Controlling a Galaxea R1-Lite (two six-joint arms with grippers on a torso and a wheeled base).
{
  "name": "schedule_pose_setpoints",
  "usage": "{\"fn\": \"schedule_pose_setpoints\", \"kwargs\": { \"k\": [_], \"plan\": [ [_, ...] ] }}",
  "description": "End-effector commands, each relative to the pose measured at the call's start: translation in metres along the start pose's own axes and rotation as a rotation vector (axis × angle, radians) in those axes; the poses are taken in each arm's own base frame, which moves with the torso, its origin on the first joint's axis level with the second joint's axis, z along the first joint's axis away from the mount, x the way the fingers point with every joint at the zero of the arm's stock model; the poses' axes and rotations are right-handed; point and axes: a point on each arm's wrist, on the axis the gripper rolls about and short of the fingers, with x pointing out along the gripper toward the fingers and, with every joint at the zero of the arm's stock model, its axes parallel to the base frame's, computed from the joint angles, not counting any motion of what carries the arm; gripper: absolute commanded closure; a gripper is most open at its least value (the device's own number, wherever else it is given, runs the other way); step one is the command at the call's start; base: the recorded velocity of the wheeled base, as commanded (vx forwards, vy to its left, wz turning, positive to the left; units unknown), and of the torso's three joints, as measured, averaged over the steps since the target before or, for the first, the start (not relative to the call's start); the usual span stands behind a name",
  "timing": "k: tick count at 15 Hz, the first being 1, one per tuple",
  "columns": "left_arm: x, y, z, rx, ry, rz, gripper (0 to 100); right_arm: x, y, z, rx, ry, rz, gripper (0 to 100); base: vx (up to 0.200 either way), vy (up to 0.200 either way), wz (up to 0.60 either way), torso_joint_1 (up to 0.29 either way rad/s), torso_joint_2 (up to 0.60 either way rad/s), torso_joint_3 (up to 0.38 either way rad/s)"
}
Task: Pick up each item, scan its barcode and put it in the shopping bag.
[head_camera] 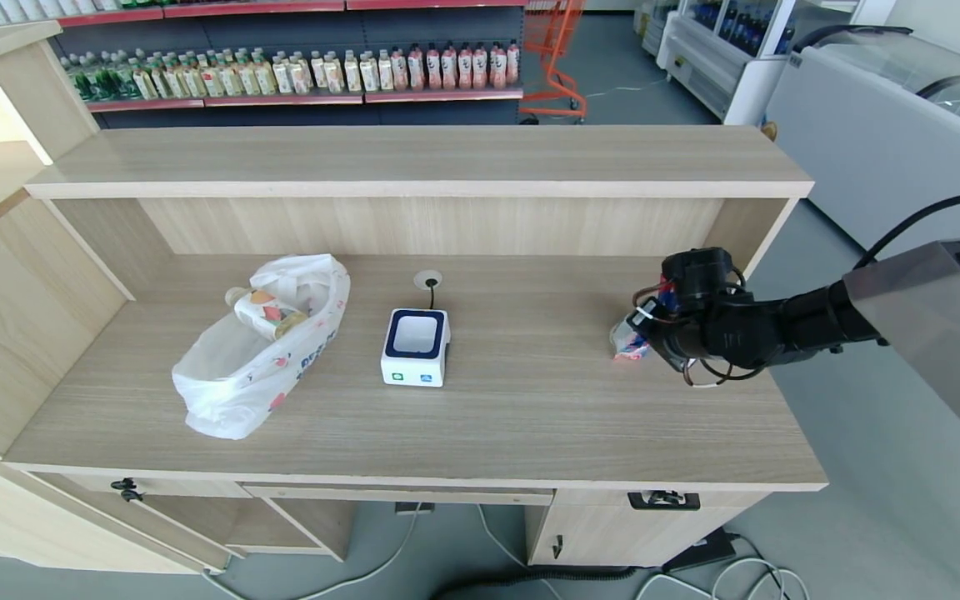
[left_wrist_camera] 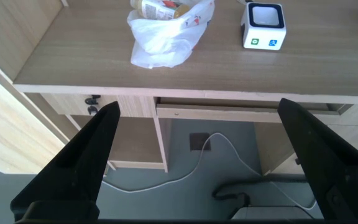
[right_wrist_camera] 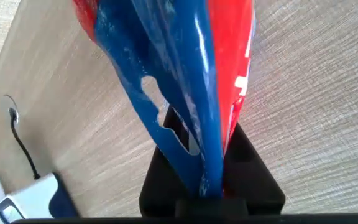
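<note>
My right gripper (head_camera: pixel 645 336) is at the right side of the counter, shut on a red and blue snack packet (head_camera: pixel 628 342). The packet (right_wrist_camera: pixel 185 81) is pinched by its blue sealed edge between the black fingers (right_wrist_camera: pixel 253 168). The white barcode scanner (head_camera: pixel 416 346) sits mid-counter, its cable running to a grommet behind it. A white shopping bag (head_camera: pixel 257 350) lies on the left with a bottle (head_camera: pixel 267 314) in its mouth. My left gripper (left_wrist_camera: pixel 197 168) hangs open out in front of the counter's front edge, higher than its top, well away from the bag (left_wrist_camera: pixel 163 34) and scanner (left_wrist_camera: pixel 264 25).
The wooden counter (head_camera: pixel 530 417) has a raised back wall and side panels. Drawers and cables sit under its front edge (left_wrist_camera: pixel 241 112). Store shelves with bottles (head_camera: pixel 297 71) and freezers (head_camera: pixel 888 108) stand beyond.
</note>
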Motion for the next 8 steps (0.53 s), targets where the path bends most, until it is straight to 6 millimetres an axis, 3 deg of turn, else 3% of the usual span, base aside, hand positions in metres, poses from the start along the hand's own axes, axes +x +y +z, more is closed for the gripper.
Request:
{"fn": "schedule_pose_setpoints", "kwargs": {
  "k": [1,2,4,6,8],
  "plan": [
    [0.0,0.0,0.0,0.0,0.0,0.0,0,-0.032,0.012,0.017,-0.003,-0.028,0.068,100,0.0,0.0,0.0,0.0,0.0,0.0],
    [0.0,0.0,0.0,0.0,0.0,0.0,0,-0.06,0.012,0.029,0.002,0.026,0.21,100,0.0,0.0,0.0,0.0,0.0,0.0],
    [0.0,0.0,0.0,0.0,0.0,0.0,0,-0.107,-0.017,0.04,-0.13,0.173,0.503,100,0.0,0.0,0.0,0.0,0.0,0.0],
    [0.0,0.0,0.0,0.0,0.0,0.002,0,-0.134,-0.065,0.041,-0.415,0.269,0.777,100,0.0,0.0,0.0,0.0,0.0,0.0],
    [0.0,0.0,0.0,0.0,0.0,0.0,0,-0.149,-0.08,0.038,-0.548,0.303,0.922,100,0.0,0.0,0.0,0.0,0.0,0.0]
  ]
}}
